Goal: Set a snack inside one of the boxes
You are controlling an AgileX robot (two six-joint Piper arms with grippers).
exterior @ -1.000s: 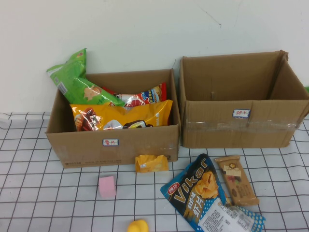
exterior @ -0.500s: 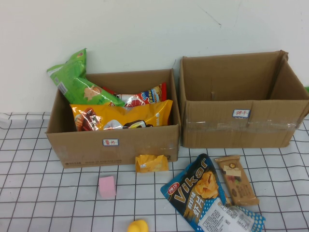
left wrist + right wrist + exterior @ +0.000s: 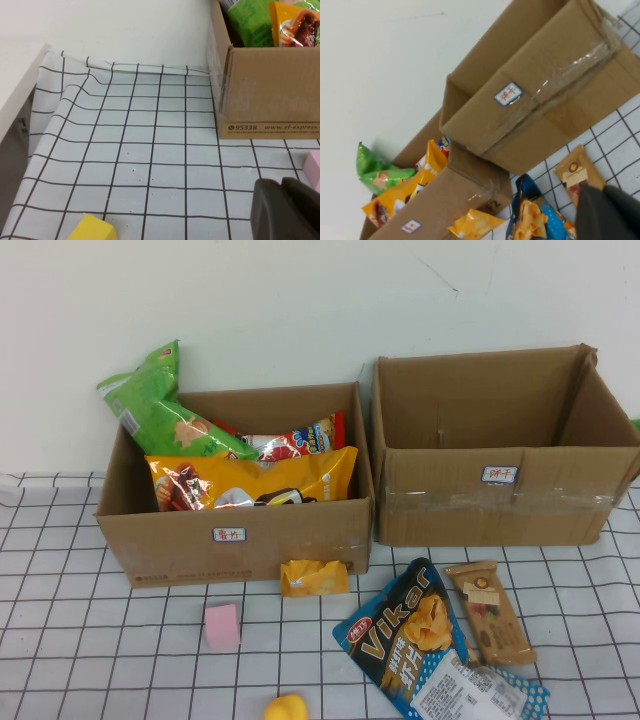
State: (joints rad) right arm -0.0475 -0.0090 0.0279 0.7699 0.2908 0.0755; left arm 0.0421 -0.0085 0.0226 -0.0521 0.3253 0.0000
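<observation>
Two brown cardboard boxes stand at the back. The left box (image 3: 180, 540) is filled with several snack bags. The right box (image 3: 450, 510) shows no contents. On the table in front lie a blue Vikar chip bag (image 3: 410, 635), a brown snack bar (image 3: 490, 612) and a small yellow packet (image 3: 313, 578). Neither gripper shows in the high view. My left gripper (image 3: 281, 182) is shut and empty, held high near the left box's outer corner (image 3: 270, 85). My right gripper (image 3: 606, 192) is shut and empty, held high in front of the brown snack bar (image 3: 575, 172).
A pink block (image 3: 222, 626) and a yellow object (image 3: 286, 708) lie on the checked cloth in front of the left box. A yellow block (image 3: 92, 230) shows in the left wrist view. The table's left edge (image 3: 22, 125) drops off beside the left arm.
</observation>
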